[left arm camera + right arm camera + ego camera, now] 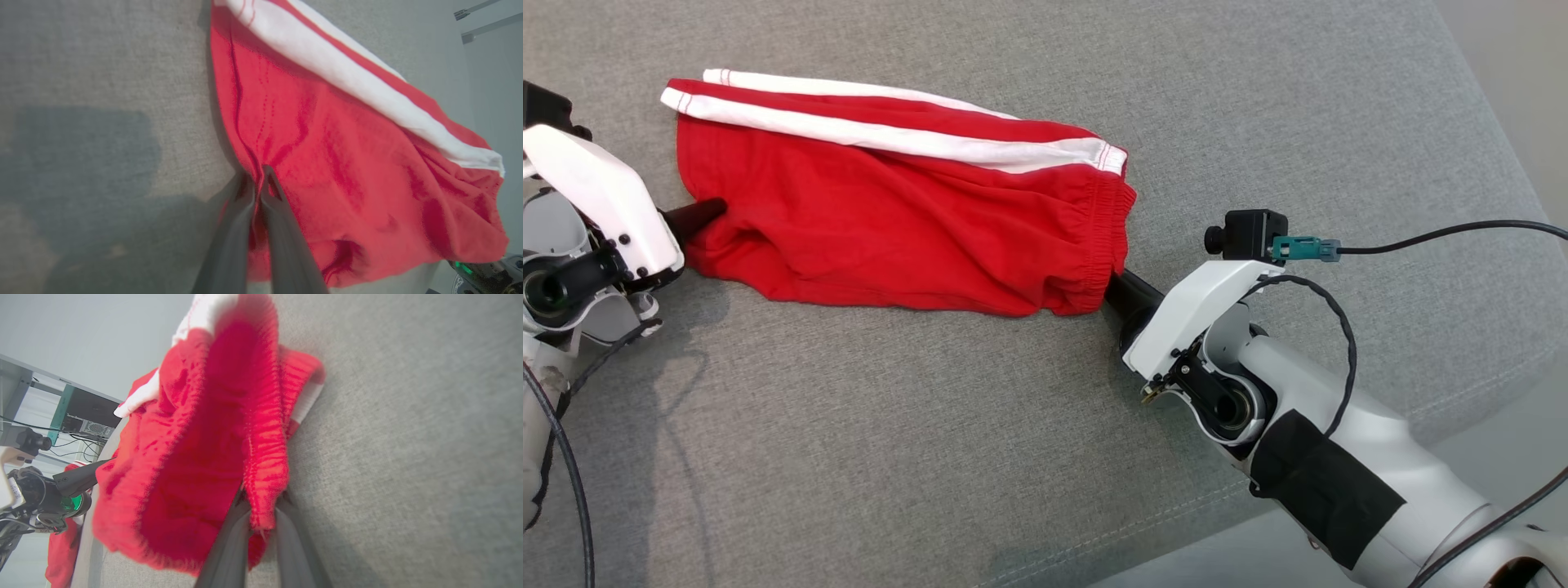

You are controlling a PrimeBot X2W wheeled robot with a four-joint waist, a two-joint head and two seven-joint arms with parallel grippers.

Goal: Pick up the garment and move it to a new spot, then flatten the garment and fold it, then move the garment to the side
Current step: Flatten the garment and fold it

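Grey upholstered surface (pixel 931 457): red shorts (pixel 890 220) sprawled mid-far, rumpled. Left end effector (pixel 717 207) clenched on shorts' left edge, right end effector (pixel 1117 287) pinching waistband (pixel 1104 245) at right. Likely past pickup, relocating and laying out shorts; folding, setting aside still left.

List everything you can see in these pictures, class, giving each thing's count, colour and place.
red fabric shorts with white side stripes: one, red and white, spread over the cushion, held at both ends
grey woven fabric cushion: one, grey, under the shorts
black cable with teal plug: one, black, above the cushion's right side
left end effector: one, dark fingers, pinching the shorts' leg end
right end effector: one, dark fingers, pinching the elastic waistband
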